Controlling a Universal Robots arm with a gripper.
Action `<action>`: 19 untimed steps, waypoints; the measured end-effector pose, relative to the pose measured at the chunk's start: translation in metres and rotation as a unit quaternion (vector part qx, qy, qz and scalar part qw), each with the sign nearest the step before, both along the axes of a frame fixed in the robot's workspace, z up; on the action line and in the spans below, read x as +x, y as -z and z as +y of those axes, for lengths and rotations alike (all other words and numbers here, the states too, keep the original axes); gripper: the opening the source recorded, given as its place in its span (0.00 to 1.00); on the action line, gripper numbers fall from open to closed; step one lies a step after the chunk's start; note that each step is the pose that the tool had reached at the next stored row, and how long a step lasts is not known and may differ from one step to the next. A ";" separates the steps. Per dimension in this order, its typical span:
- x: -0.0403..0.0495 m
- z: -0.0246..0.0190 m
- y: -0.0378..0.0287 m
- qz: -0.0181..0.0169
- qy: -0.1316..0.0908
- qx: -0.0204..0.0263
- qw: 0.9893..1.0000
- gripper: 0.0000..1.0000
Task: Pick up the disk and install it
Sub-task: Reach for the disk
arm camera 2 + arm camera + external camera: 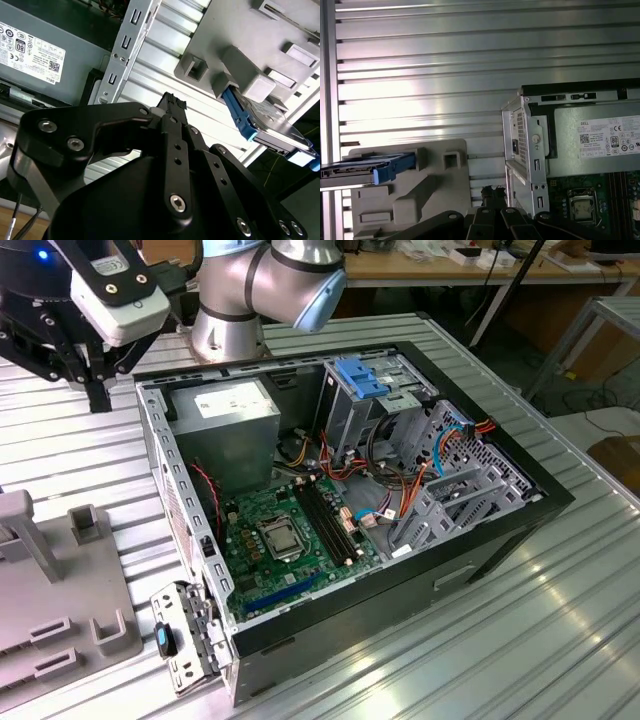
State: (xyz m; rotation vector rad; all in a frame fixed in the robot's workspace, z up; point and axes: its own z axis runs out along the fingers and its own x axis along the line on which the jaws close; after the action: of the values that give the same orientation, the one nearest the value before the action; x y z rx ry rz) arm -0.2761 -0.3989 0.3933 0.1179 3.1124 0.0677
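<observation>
Silver arm [235, 285], pale-blue joint caps [322, 298], white wrist housing [118, 298], black screw-studded pincer [172, 104].

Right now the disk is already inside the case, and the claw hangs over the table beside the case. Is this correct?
Not fully. The disk is not inside the case; it sits in the grey holder on the table, outside the case, as the first wrist view shows. The claw does hang over the table beside the case.
</observation>
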 end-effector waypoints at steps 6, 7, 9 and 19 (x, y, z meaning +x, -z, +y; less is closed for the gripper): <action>-0.0117 0.0000 0.0000 0.000 0.000 0.000 1.000 0.11; -0.0137 0.0000 0.0000 0.000 0.000 0.000 1.000 0.11; -0.0169 0.0020 0.0000 0.000 0.000 0.000 1.000 0.11; -0.0486 0.0055 0.0000 0.000 0.000 0.000 1.000 0.11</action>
State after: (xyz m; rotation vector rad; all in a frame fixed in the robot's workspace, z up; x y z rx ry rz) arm -0.3247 -0.3935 0.3933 0.1179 3.1125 0.0676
